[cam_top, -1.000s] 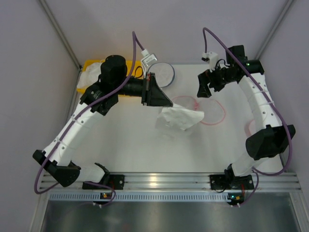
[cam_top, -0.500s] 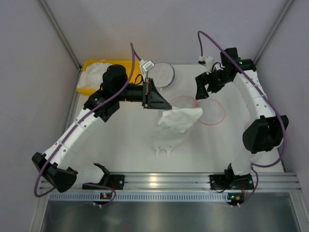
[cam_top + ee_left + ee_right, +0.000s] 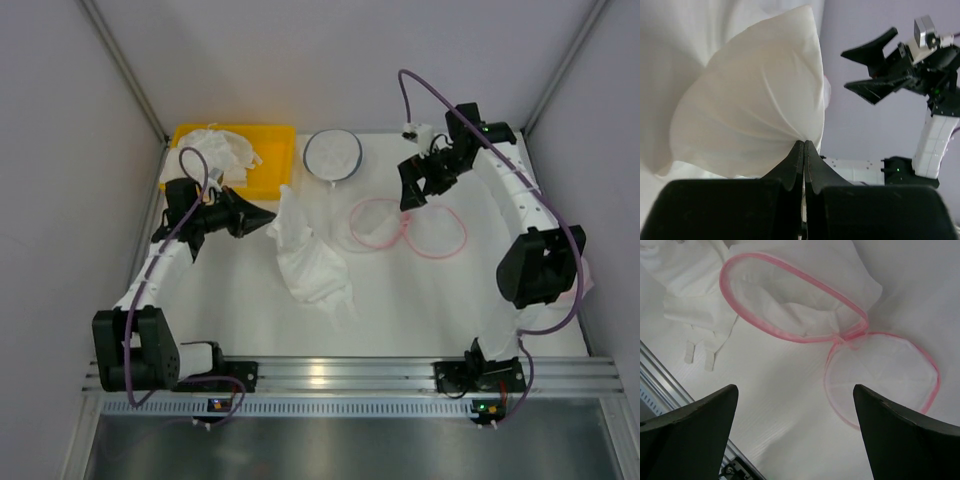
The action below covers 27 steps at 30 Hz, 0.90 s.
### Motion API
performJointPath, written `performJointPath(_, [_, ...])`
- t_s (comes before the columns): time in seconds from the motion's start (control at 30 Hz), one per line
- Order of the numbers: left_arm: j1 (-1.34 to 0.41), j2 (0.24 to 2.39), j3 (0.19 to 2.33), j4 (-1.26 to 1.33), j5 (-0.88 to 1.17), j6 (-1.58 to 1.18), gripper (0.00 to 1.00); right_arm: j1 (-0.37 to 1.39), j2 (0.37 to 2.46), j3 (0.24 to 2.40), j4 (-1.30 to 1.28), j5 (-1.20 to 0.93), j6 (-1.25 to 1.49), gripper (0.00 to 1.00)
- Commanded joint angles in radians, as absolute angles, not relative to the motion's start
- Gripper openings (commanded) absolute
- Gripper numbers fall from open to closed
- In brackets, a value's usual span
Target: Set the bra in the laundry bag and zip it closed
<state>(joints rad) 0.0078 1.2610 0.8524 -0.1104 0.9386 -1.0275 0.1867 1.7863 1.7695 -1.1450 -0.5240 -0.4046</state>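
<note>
top external view: the bra [image 3: 312, 265] is gripped at one edge by the left hand [image 3: 268, 215], and the rest is draped down onto the table [image 3: 230, 300], just left of the bag [image 3: 404, 228]. whether its far edge touches the pink rim cannot be told from this view. in the left wrist view the fingertips [image 3: 797, 155] are pressed fully together on a small pinch of white fabric, from which a cup of the bra [image 3: 755, 110] fans out. a pinch at the edge is judged to be chosen so that the soft piece can be lifted and carried sideways without being bunched up.

the bag is spread open in two pink-rimmed rounds joined at one point, so that a wide mouth faces up. the zip is undone and the bra is not yet inside.

the right hand [image 3: 410, 190] is held above the far side of the bag, spread wide with nothing in it. in the right wrist view the bag [image 3: 845, 337] lies directly below that hand [image 3: 795, 390], with the bra [image 3: 690, 295] beside the near round. it is probably kept there to pin or lift the rim while the bra is brought over.

a yellow bin [image 3: 275, 165] and a grey-rimmed bag [image 3: 332, 153] are set at the far edge, apart from the work.
</note>
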Motion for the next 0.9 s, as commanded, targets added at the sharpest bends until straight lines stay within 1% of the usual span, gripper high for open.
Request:
performJointPath(0.0, [0.112,1.284,0.805,-0.024,0.991,-0.928,0.00,0.227,1.798,1.812,-1.166,-0.581,-0.446,0.99])
performJointPath(0.07, [0.193,1.325,0.761,-0.018,1.002,-0.887,0.00,0.253,1.792,1.777,-1.184,-0.624,-0.475,0.99])
performJointPath(0.1, [0.221,1.347,0.752,-0.026,1.006,-0.868,0.00,0.264,1.789,1.760,-1.187,-0.636,-0.483,0.97])
performJointPath(0.13, [0.276,1.391,0.746,-0.050,1.008,-0.841,0.00,0.276,1.781,1.740,-1.189,-0.665,-0.491,0.90])
performJointPath(0.2, [0.334,1.440,0.756,-0.122,0.997,-0.721,0.00,0.320,1.769,1.672,-1.171,-0.681,-0.497,0.81])
performJointPath(0.23, [0.385,1.497,0.787,-0.235,0.968,-0.668,0.00,0.339,1.760,1.649,-1.160,-0.680,-0.497,0.73])
performJointPath(0.27, [0.408,1.524,0.802,-0.289,0.951,-0.559,0.00,0.375,1.755,1.605,-1.134,-0.673,-0.494,0.68])
performJointPath(0.3, [0.426,1.579,0.817,-0.349,0.937,-0.513,0.01,0.397,1.752,1.583,-1.118,-0.669,-0.488,0.61])
performJointPath(0.33, [0.455,1.603,0.843,-0.432,0.896,-0.470,0.13,0.438,1.749,1.563,-1.105,-0.666,-0.483,0.59])
performJointPath(0.4, [0.477,1.632,0.867,-0.501,0.847,-0.378,0.29,0.477,1.749,1.513,-1.066,-0.660,-0.471,0.54])
performJointPath(0.43, [0.495,1.638,0.882,-0.524,0.827,-0.355,0.34,0.494,1.747,1.497,-1.048,-0.655,-0.462,0.53])
performJointPath(0.47, [0.505,1.631,0.890,-0.549,0.789,-0.321,0.42,0.529,1.750,1.468,-1.029,-0.652,-0.442,0.52])
performJointPath(0.53, [0.521,1.583,0.917,-0.571,0.770,-0.278,0.47,0.570,1.749,1.430,-0.974,-0.638,-0.411,0.51])
performJointPath(0.57, [0.522,1.557,0.926,-0.584,0.738,-0.231,0.62,0.580,1.752,1.424,-0.959,-0.631,-0.400,0.50])
performJointPath(0.6, [0.520,1.533,0.936,-0.584,0.727,-0.203,0.70,0.589,1.758,1.417,-0.928,-0.621,-0.387,0.50])
performJointPath(0.63, [0.519,1.479,0.960,-0.584,0.721,-0.168,0.76,0.597,1.769,1.410,-0.914,-0.614,-0.371,0.50])
performJointPath(0.67, [0.514,1.454,0.969,-0.586,0.707,-0.082,0.78,0.600,1.776,1.395,-0.895,-0.614,-0.333,0.49])
performJointPath(0.73, [0.461,1.390,0.985,-0.594,0.681,-0.010,0.79,0.601,1.789,1.375,-0.853,-0.615,-0.301,0.48])
performJointPath(0.77, [0.434,1.373,0.983,-0.607,0.678,0.071,0.78,0.603,1.792,1.358,-0.844,-0.614,-0.282,0.48])
performJointPath(0.8, [0.408,1.346,0.977,-0.618,0.657,0.095,0.77,0.603,1.790,1.352,-0.838,-0.608,-0.276,0.48])
performJointPath(0.87, [0.296,1.322,0.950,-0.618,0.614,0.132,0.75,0.604,1.779,1.329,-0.821,-0.569,-0.265,0.48])
